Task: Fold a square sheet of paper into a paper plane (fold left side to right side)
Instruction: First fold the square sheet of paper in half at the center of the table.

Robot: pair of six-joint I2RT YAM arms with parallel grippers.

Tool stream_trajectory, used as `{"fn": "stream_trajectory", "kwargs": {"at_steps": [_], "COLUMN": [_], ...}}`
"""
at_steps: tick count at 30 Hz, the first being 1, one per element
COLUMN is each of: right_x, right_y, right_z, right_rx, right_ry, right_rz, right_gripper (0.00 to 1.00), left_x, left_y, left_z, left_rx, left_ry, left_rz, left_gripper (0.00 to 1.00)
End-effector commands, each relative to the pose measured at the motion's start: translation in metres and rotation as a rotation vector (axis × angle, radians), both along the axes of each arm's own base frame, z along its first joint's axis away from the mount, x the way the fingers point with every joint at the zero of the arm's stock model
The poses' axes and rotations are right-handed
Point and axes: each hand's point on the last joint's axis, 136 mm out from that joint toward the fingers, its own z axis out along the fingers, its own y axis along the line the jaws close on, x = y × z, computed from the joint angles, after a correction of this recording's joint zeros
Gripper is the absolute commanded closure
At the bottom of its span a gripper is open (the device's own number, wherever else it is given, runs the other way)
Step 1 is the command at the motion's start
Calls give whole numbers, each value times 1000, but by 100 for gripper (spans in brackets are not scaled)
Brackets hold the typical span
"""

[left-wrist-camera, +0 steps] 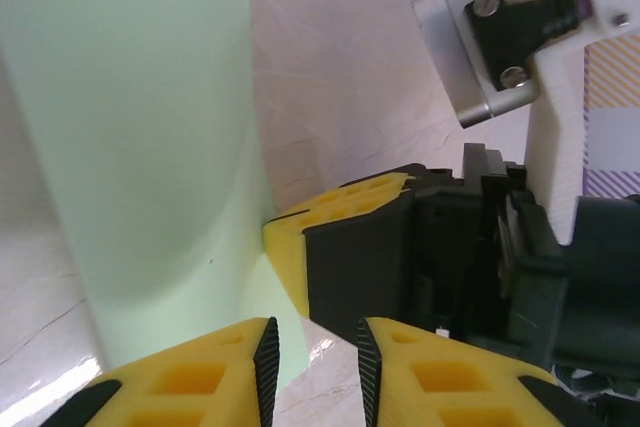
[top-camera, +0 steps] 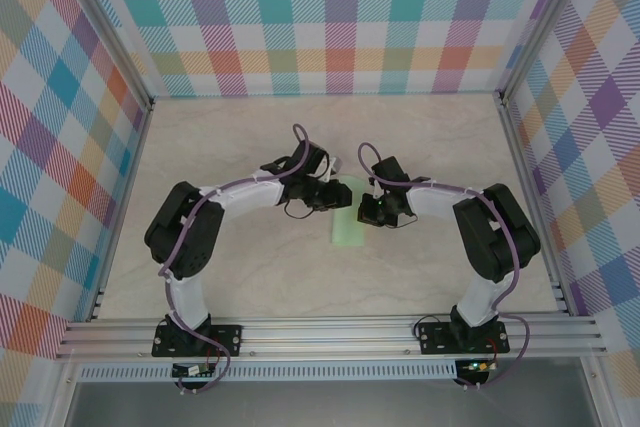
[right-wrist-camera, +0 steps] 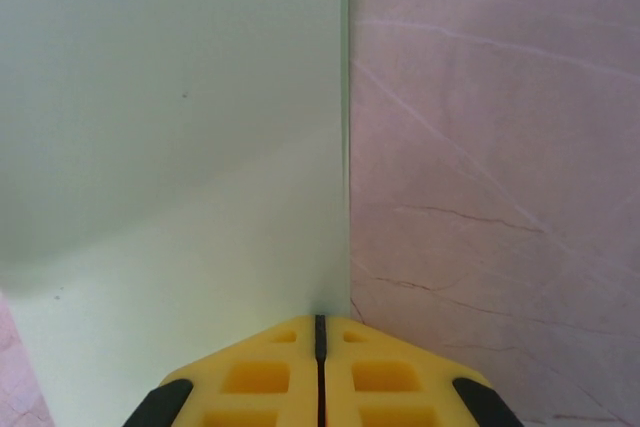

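Observation:
The square sheet of paper (top-camera: pixel 347 227) lies on the table as a narrow pale green folded strip between my two grippers. My left gripper (top-camera: pixel 337 195) is at its far left side. In the left wrist view the paper (left-wrist-camera: pixel 140 97) runs along the left, and my left gripper (left-wrist-camera: pixel 312 352) stands open, with bare table and the paper's near corner in the gap. My right gripper (top-camera: pixel 368 212) is shut, its tips (right-wrist-camera: pixel 320 322) resting at the paper's (right-wrist-camera: pixel 170 127) right edge. Its yellow fingers (left-wrist-camera: pixel 345 212) touch that edge. No paper plane shape shows.
The marbled beige table (top-camera: pixel 250 147) is walled by checked panels (top-camera: pixel 330 17) at the back and sides. An aluminium rail (top-camera: pixel 330 332) carries both arm bases along the near edge. The right arm's wrist (left-wrist-camera: pixel 490 47) hangs close in front of my left gripper.

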Motion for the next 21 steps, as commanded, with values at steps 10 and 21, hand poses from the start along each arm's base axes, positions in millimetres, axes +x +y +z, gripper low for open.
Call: {"fn": "stream_trajectory", "kwargs": {"at_steps": [10, 21], "right_x": [-23, -28], "right_y": [-14, -17], "right_z": [-35, -39], "right_rx": [-101, -125], "right_ry": [114, 149], "right_rz": [12, 25], "right_gripper": [92, 92], "left_x": [-7, -10], "left_y": [18, 52], "left_z": [-69, -101], "left_rx": [147, 211], "left_ry": [106, 152], "left_rz": [14, 67], "left_gripper": [73, 73]}}
